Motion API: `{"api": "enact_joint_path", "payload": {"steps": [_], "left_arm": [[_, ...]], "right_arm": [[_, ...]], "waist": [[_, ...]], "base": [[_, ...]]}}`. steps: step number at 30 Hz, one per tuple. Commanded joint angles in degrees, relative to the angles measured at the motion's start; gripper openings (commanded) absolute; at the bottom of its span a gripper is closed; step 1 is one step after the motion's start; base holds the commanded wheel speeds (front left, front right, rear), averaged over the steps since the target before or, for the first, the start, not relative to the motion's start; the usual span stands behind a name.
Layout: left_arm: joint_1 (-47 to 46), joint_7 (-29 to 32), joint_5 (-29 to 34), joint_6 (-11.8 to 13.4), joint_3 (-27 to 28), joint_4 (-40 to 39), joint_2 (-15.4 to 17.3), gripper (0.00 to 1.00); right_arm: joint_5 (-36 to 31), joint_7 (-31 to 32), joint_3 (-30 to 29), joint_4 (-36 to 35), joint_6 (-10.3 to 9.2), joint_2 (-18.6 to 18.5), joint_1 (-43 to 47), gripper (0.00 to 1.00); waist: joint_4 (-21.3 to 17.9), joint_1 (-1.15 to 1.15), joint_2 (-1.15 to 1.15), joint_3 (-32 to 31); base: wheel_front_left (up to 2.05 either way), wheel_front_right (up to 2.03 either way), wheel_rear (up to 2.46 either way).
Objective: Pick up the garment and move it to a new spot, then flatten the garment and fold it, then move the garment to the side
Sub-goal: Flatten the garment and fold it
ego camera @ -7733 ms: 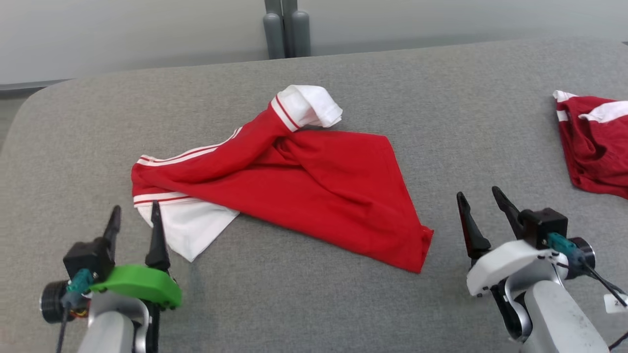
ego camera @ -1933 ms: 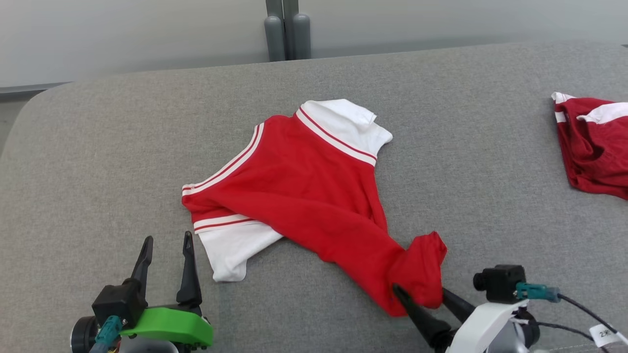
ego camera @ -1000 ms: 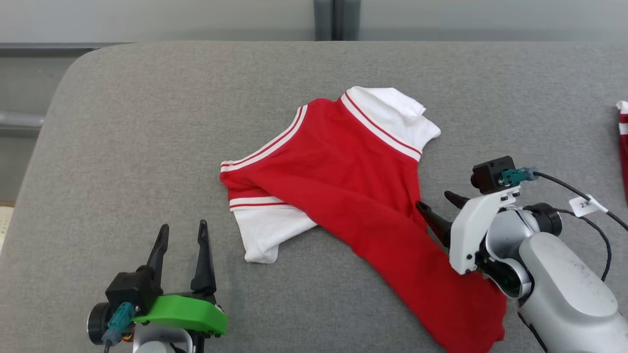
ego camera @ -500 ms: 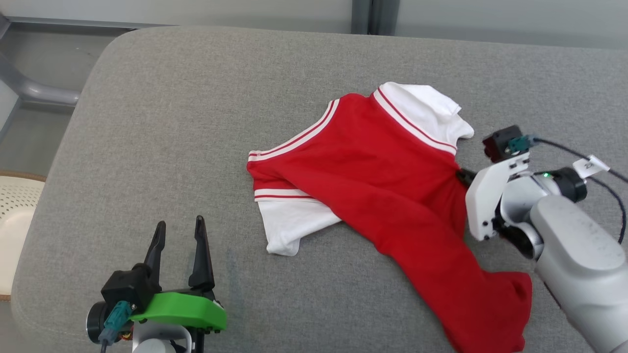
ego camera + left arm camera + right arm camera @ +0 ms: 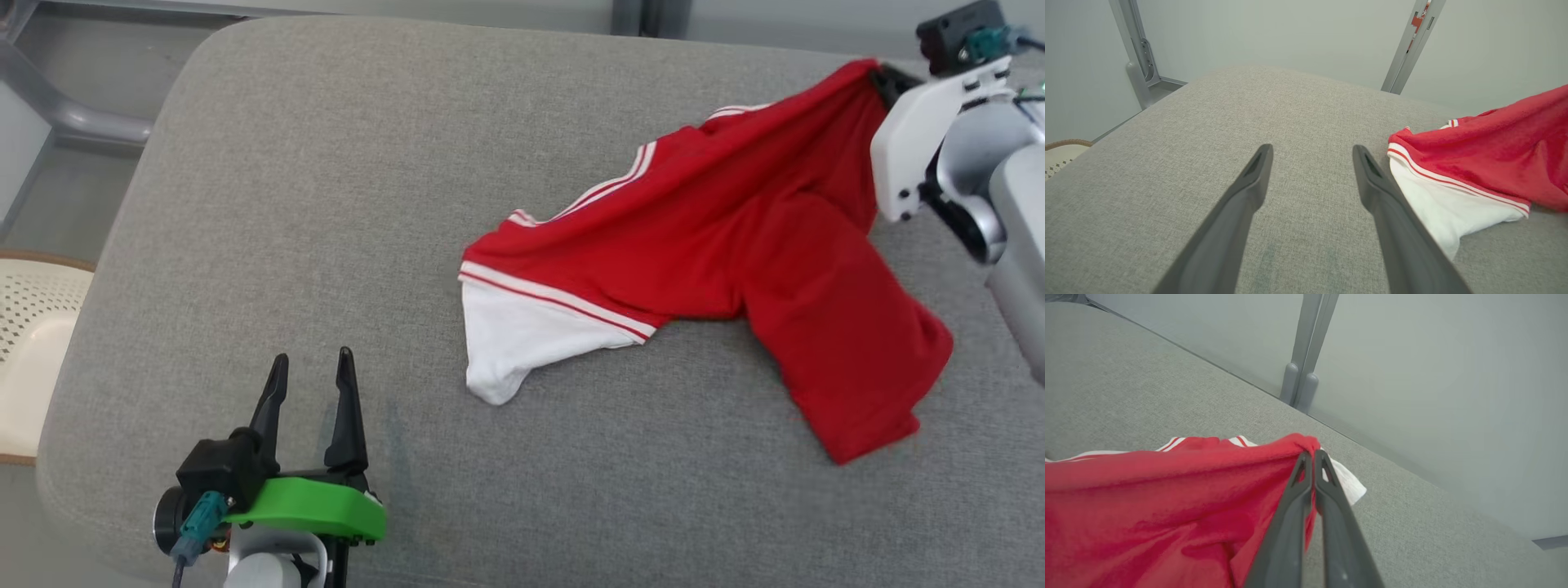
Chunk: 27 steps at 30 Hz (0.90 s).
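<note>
Since the moment before, the right claw (image 5: pixel 1312 455) has carried a pinch of red cloth toward the far right. The garment (image 5: pixel 735 229), which lay spread out, is now drawn into a long band. That claw's two fingers are pressed together on a fold at the garment's far right end, and the fold is held up off the grey surface (image 5: pixel 326 163). From the fold the red cloth slopes down and to the left until it lies on the surface. A broad red flap hangs toward the near right and lies flat there.

At the garment's left end, a white sleeve (image 5: pixel 514 343) edged with red and white stripes rests on the surface and points toward the near side. A small bit of white cloth also shows just beyond the right claw's fingertips.

The left claw (image 5: pixel 314 367) hovers at the near left with its fingers spread wide and nothing between them. It is apart from the garment, with the white sleeve just to its right. A grey post (image 5: pixel 1302 375) stands behind the far edge of the surface.
</note>
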Motion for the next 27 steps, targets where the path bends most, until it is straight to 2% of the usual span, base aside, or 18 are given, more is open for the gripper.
{"api": "enact_joint_path", "payload": {"steps": [1,10,11,12,13,19,23,27], "left_arm": [[-1.32,-0.17,0.96,-0.15,-0.24,0.06,0.01,1.00],[-3.51,-0.17,-0.26,-0.55,-3.14,0.42,-0.13,1.00],[-3.66,-0.17,-0.42,-0.28,-3.48,0.37,-0.13,1.00],[-3.73,-0.17,-0.59,-0.16,-3.74,0.35,-0.12,1.00],[-3.79,-0.17,-0.76,-0.03,-3.93,0.35,-0.12,1.00],[-3.01,-0.17,0.11,0.56,-2.98,0.62,-0.12,1.00],[-1.86,-0.17,1.10,0.45,-2.05,0.74,-0.10,1.00],[-0.69,-0.17,1.51,0.21,-0.74,0.79,-0.04,1.00]], "right_arm": [[-2.39,-1.13,-0.11,1.59,0.00,-0.78,-2.47,0.00],[-18.40,-10.42,-5.64,15.79,-0.03,-2.14,-10.89,0.00],[-19.88,-11.93,-6.93,17.09,-0.03,-1.55,-10.95,0.30],[-21.20,-12.93,-7.95,18.18,-0.03,-1.11,-10.89,0.40],[-22.70,-14.03,-9.24,19.32,-0.03,-0.57,-10.81,1.00],[-26.85,-21.20,-15.24,22.94,-0.04,3.14,-11.27,1.00],[-24.03,-26.95,-17.47,24.52,-0.04,7.06,-9.57,1.00],[-19.09,-30.08,-15.01,23.66,-0.04,10.04,-6.23,1.00]], "waist": [[1.71,0.00,0.00,1.57],[7.50,0.00,0.00,5.06],[7.88,0.00,0.00,5.28],[8.11,0.00,0.00,5.44],[8.22,0.00,0.00,5.53],[5.64,0.00,0.00,4.57],[2.16,0.00,0.00,2.24],[-2.13,0.00,0.00,-0.41]], "base": [[0.00,0.00,0.00],[0.00,0.00,0.00],[0.00,0.00,0.00],[0.00,0.00,0.00],[0.00,0.00,0.00],[0.00,0.00,0.00],[0.00,0.00,0.00],[0.00,0.00,0.00]]}}
